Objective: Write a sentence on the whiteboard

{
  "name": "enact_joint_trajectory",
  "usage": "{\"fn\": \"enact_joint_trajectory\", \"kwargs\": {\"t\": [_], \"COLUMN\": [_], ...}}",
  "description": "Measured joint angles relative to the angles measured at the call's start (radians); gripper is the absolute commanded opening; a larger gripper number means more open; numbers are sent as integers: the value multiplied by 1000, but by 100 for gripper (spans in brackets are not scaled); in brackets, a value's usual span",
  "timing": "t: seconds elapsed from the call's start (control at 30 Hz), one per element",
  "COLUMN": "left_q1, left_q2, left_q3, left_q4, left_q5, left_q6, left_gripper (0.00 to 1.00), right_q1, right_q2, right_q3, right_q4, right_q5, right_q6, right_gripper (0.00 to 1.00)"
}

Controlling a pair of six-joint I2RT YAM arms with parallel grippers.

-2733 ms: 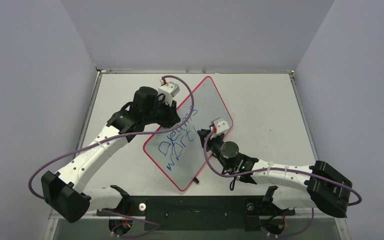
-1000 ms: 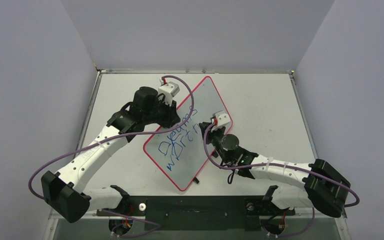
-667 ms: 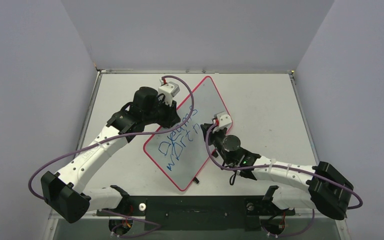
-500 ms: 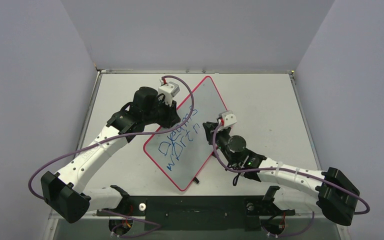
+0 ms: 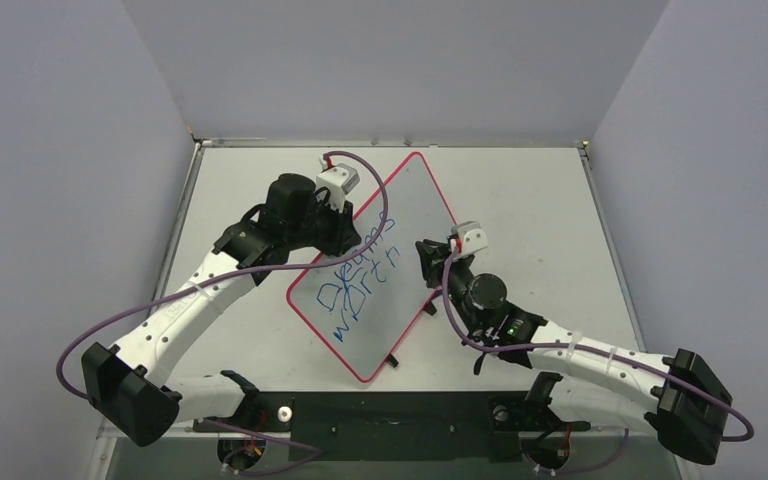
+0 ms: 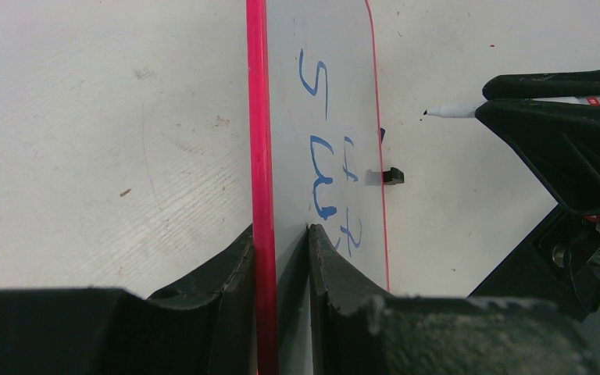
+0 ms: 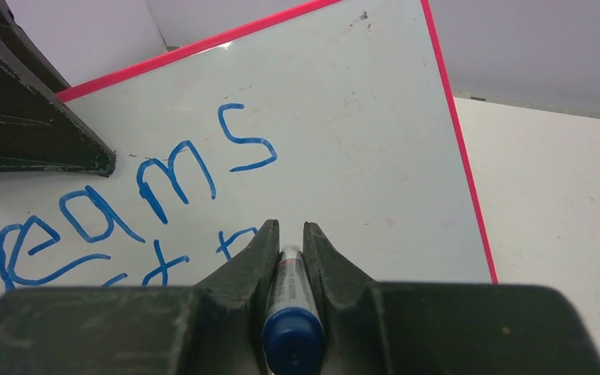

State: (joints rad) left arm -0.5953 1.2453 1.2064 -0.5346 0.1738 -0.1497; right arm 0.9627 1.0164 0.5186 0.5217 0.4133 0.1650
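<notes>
whiteboard (image 5: pixel 410 200): on table (image 5: pixel 540 200), long axis diagonal, near-left to far-right | sentence (image 5: pixel 358 285): blue lines along that axis, nearer half | left gripper (image 6: pixel 280 234): pinching whiteboard's left red rim | right gripper (image 7: pixel 287 234): clamped on marker (image 7: pixel 291 316), tip toward whiteboard's right edge

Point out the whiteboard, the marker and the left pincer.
whiteboard (image 5: pixel 410 205): top view, bare upper surface.
marker (image 7: pixel 287 277): right wrist view, barrel between the fingers.
left pincer (image 6: pixel 279 238): left wrist view, midway between the fingertips clamping the board's red rim.
</notes>
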Motion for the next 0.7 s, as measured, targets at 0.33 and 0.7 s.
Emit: {"fn": "enact_joint_trajectory", "kwargs": {"t": [0.33,0.7], "left_q1": [0,0], "left_q2": [0,0], "left_q3": [0,0], "left_q4": [0,0], "left_q5": [0,1], "left_q6": [0,0], "left_gripper": [0,0], "right_q1": [-10,-92], "right_q2": [-39,-65], "right_q3": [-22,-64], "right_q4": [0,13], "right_q5": [11,-31], "right_q6": [-23,-18], "right_gripper": [0,0]}}
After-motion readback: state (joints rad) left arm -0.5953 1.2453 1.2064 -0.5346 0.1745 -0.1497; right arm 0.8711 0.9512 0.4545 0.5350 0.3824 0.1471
